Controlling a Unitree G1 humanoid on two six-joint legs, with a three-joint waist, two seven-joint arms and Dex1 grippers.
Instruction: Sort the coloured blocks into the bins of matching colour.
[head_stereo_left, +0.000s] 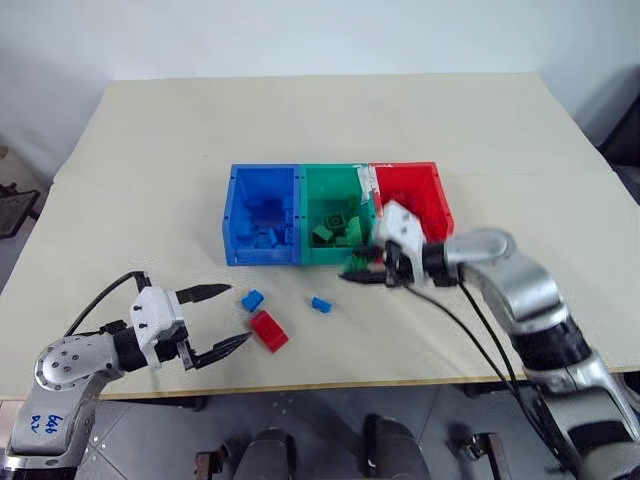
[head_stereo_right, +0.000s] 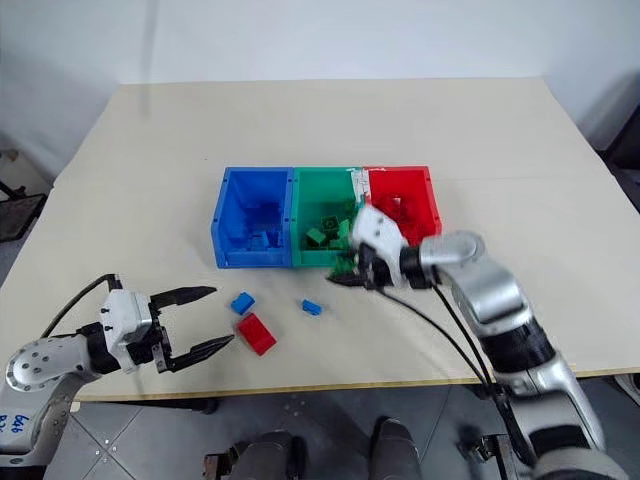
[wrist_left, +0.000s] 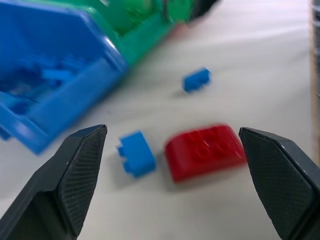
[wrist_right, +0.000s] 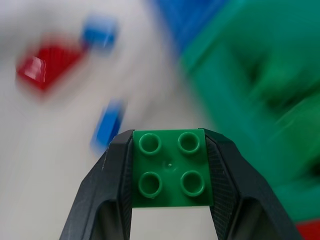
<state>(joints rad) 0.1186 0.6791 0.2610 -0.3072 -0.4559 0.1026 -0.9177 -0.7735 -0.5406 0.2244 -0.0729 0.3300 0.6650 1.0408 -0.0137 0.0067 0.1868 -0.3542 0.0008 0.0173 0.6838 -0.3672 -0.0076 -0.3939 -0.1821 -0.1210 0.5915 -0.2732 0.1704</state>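
My right gripper (head_stereo_left: 356, 275) is shut on a small square green block (wrist_right: 171, 169) and hangs just above the table at the front wall of the green bin (head_stereo_left: 330, 171). That bin stands between the blue bin (head_stereo_left: 260, 256) and the red bin (head_stereo_left: 410, 170); all three hold blocks of their own colour. On the table in front of the bins lie a red block (head_stereo_left: 268, 330), a blue block (head_stereo_left: 252, 299) right beside it, and a smaller blue block (head_stereo_left: 321, 304) further right. My left gripper (head_stereo_left: 238, 315) is open and level, just left of the red block.
The bins sit near the middle of a pale table (head_stereo_left: 150, 160). Its front edge runs close in front of the loose blocks. Black cables hang off my right arm (head_stereo_left: 510, 290) above the front right of the table.
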